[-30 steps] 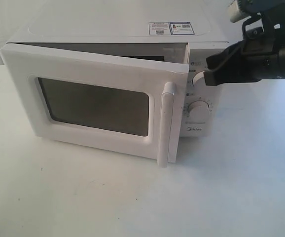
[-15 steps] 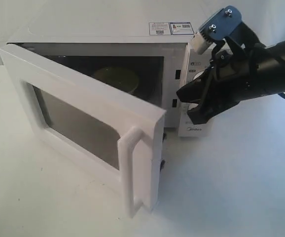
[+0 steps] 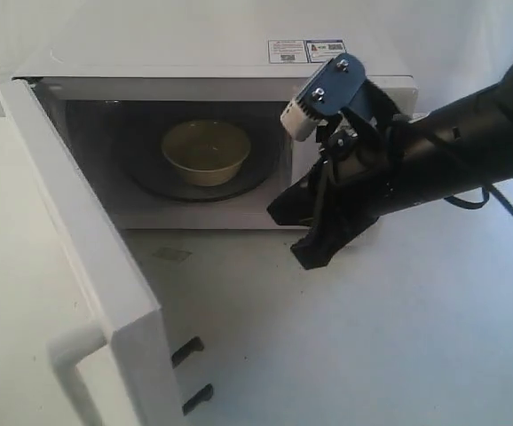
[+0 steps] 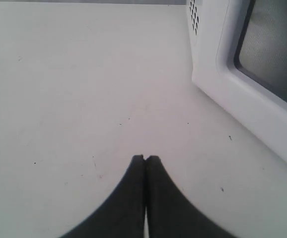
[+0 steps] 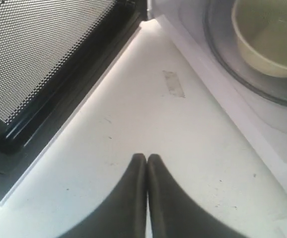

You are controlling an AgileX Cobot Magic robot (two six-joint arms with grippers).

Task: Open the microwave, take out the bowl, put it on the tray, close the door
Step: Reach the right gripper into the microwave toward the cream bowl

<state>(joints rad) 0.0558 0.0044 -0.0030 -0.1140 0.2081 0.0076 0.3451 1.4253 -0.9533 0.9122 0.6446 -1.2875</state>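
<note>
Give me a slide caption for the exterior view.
Microwave door wide open, cream bowl on the turntable, shut right tool outside.

The white table [image 3: 390, 346] has a white microwave [image 3: 177, 44] sitting on it. A small grey patch [image 3: 171, 255] is on the table, near the microwave's open front.

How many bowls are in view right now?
1. The bowl sits inside the open microwave, mid-cavity. The right gripper blocks the cavity's right corner, so another could be hidden there.

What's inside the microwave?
A cream bowl sits on the round glass plate inside the microwave, whose door is wide open. The robot's right arm hides one side of the inside.
</note>
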